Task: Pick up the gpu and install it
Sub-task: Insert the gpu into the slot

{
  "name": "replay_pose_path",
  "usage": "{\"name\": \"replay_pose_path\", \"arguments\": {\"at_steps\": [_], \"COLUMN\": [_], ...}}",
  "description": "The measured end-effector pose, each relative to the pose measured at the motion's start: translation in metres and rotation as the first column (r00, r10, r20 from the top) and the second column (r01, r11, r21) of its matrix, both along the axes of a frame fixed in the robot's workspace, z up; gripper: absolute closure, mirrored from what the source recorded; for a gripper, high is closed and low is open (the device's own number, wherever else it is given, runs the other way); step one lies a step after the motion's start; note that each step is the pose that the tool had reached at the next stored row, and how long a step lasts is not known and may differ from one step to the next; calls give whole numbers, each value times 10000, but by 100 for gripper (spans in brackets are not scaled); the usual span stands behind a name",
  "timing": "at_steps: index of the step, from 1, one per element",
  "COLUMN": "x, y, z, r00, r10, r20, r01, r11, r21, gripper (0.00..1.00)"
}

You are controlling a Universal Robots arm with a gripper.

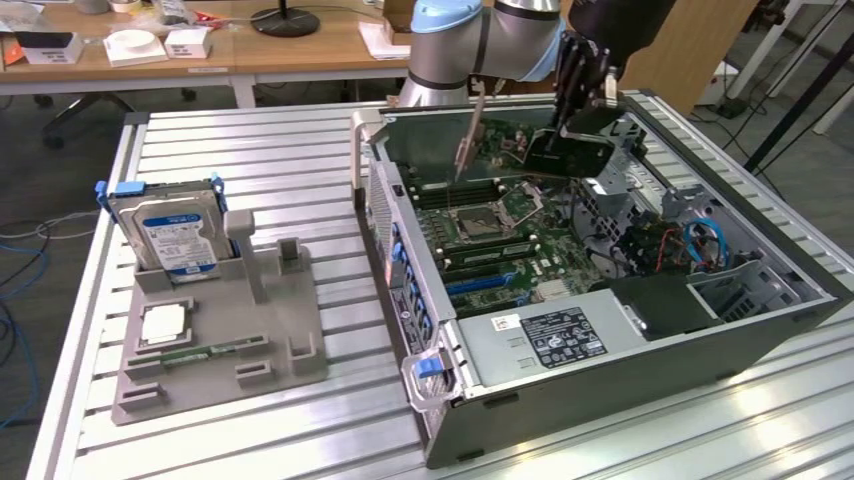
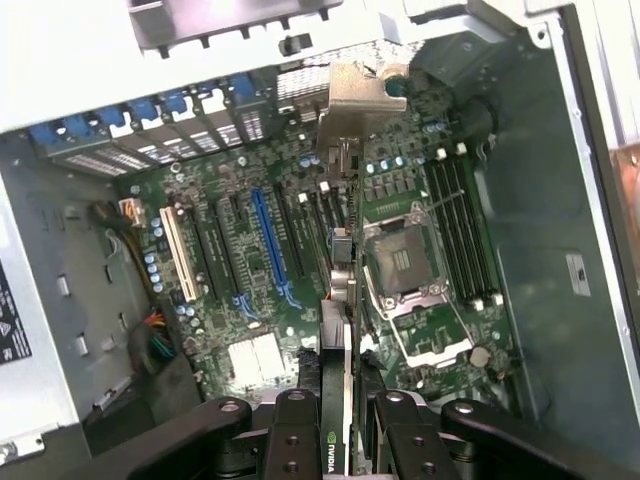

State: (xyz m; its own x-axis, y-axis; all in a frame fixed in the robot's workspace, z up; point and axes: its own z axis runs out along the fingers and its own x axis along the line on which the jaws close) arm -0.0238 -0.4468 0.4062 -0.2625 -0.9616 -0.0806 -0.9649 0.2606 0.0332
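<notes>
The gpu [image 1: 558,152] hangs on edge inside the open computer case [image 1: 627,330], above the green motherboard [image 1: 487,235]. My gripper [image 1: 582,118] reaches down from above and is shut on it. In the wrist view I look along the gpu [image 2: 340,300] edge-on, with my gripper [image 2: 343,425] clamped on either side of it. The card's silver end bracket [image 2: 352,95] points toward the case's rear slot openings. The card sits above the motherboard [image 2: 240,330], between the long blue slot [image 2: 270,245] and the processor socket [image 2: 405,265].
A hard drive [image 1: 171,230] stands upright in a grey fixture [image 1: 220,340] at the exterior view's left, with a memory stick [image 1: 200,352] and a processor chip [image 1: 163,322] lying on it. Case walls, a drive cage [image 1: 634,175] and cables [image 1: 694,245] surround the motherboard.
</notes>
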Motion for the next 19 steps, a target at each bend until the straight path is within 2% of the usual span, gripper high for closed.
{"name": "replay_pose_path", "arguments": {"at_steps": [19], "x": [1], "y": [0], "z": [0], "r00": [9986], "r10": [520], "r20": [0], "r01": [-520], "r11": [9986], "r21": [-1], "gripper": [74]}}
